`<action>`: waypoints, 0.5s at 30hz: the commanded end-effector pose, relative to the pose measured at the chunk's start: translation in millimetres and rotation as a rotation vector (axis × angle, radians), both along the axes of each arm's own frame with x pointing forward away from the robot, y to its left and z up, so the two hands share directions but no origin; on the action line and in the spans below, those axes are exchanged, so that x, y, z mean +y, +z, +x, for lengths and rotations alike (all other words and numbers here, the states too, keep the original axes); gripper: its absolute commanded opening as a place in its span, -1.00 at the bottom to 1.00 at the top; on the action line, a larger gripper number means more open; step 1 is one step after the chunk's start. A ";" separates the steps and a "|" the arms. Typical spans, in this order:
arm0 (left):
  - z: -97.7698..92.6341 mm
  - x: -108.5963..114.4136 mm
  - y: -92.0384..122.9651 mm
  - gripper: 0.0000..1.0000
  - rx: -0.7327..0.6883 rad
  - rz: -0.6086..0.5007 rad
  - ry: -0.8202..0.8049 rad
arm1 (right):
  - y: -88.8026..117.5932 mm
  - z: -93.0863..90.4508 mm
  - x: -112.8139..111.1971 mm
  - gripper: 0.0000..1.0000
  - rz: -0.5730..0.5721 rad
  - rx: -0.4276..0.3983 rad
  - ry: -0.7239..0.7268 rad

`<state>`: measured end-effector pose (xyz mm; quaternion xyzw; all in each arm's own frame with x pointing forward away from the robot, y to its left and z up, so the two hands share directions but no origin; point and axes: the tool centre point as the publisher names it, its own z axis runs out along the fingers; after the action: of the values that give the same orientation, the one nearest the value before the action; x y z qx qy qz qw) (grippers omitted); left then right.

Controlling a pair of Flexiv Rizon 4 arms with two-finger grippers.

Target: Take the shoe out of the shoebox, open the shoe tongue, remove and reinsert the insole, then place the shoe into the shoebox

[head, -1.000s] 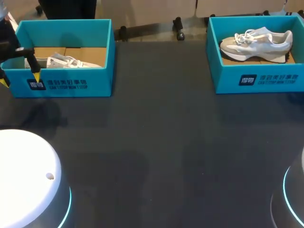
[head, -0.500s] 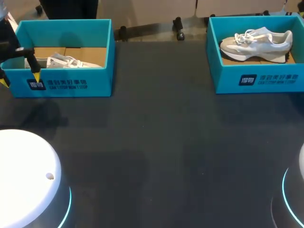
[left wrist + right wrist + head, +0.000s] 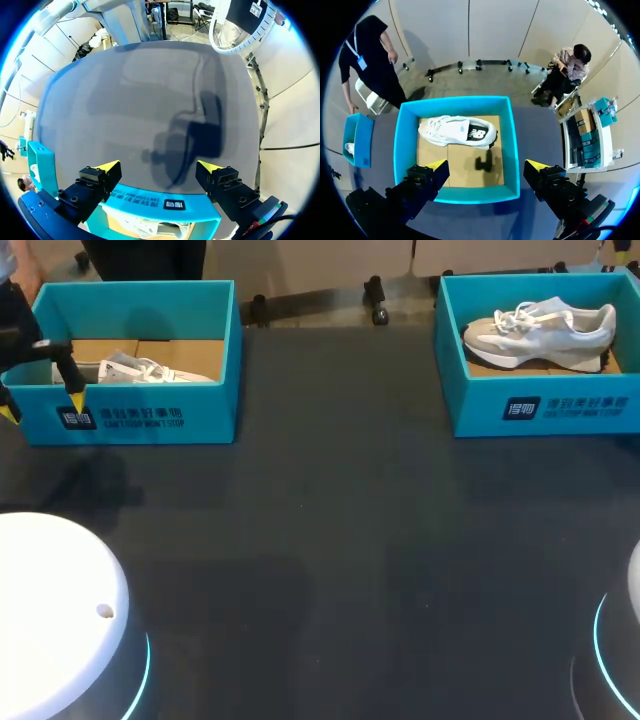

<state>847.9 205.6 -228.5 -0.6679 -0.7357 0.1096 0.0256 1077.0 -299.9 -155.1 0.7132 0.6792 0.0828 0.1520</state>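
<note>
Two teal shoeboxes stand at the far side of the dark table. The left shoebox (image 3: 130, 415) holds a white shoe (image 3: 150, 371), mostly hidden by its front wall. The right shoebox (image 3: 540, 405) holds a white and grey sneaker (image 3: 540, 328) standing on its sole. My left gripper (image 3: 40, 405) hangs open above the left box's front left corner; its wrist view shows the left gripper (image 3: 159, 166) over the box's front wall (image 3: 165, 202). My right gripper (image 3: 487, 165), open and holding nothing, hovers high above the right box (image 3: 512, 145) and its sneaker (image 3: 457, 131).
The white round parts of my arms show at the near left (image 3: 60, 610) and near right (image 3: 620, 640) of the head view. A wide stretch of dark tabletop (image 3: 340, 520) lies between and in front of the boxes.
</note>
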 end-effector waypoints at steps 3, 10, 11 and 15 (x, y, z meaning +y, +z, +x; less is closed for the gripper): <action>-0.1 0.2 0.4 1.00 -0.001 0.002 0.000 | -26.5 29.0 -6.6 1.00 0.008 0.095 0.007; -0.1 0.2 0.4 1.00 -0.001 0.002 0.000 | -43.2 35.9 -8.5 1.00 0.001 0.118 -0.054; -0.1 0.2 0.4 1.00 -0.001 0.002 0.000 | -48.7 35.8 -11.6 1.00 -0.001 0.118 -0.072; -0.1 0.2 0.4 1.00 -0.001 0.002 0.000 | -62.6 39.7 -13.1 1.00 0.017 0.117 -0.138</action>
<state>847.9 205.7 -228.5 -0.6678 -0.7358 0.1096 0.0256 1108.0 -314.6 -207.6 0.7558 0.6429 0.0389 0.1183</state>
